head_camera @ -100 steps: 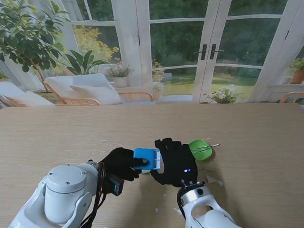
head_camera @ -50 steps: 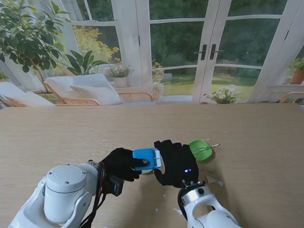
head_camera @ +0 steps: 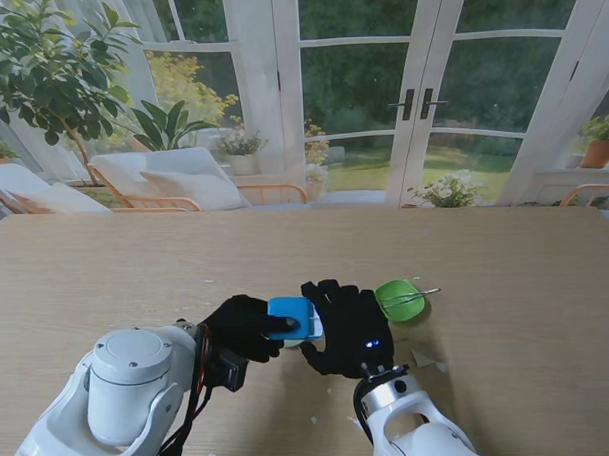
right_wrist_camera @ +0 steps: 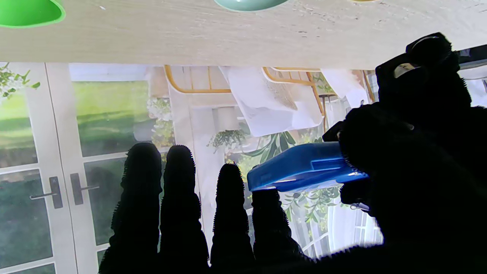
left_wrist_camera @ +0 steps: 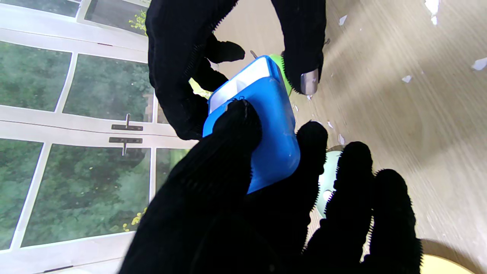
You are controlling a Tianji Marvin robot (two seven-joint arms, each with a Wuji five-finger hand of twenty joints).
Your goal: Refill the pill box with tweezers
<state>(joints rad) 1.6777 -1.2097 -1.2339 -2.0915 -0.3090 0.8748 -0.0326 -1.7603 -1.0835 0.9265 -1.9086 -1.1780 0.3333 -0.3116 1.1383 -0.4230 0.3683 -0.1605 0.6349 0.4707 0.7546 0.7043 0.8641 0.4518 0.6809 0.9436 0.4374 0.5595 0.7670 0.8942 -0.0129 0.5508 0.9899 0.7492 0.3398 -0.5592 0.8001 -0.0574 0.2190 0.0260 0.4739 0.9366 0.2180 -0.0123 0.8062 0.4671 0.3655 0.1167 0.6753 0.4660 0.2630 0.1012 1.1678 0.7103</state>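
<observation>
Wooden surface (head_camera: 526,280) before glass doors | blue box (head_camera: 294,317) clamped in left hand (head_camera: 243,327), held off the surface | right hand (head_camera: 348,327) spread, fingers touching box's right end | green bowl (head_camera: 399,299) just right

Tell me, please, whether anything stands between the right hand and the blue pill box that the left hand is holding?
Nothing visible does. The left hand grips the pill box above the table, and the right hand sits right beside its free end, fingers extended. The green dish lies on the right hand's other side.

White French doors (head_camera: 420,94), garden beyond; cushioned wicker chairs (head_camera: 173,183); wood table (head_camera: 548,310).
</observation>
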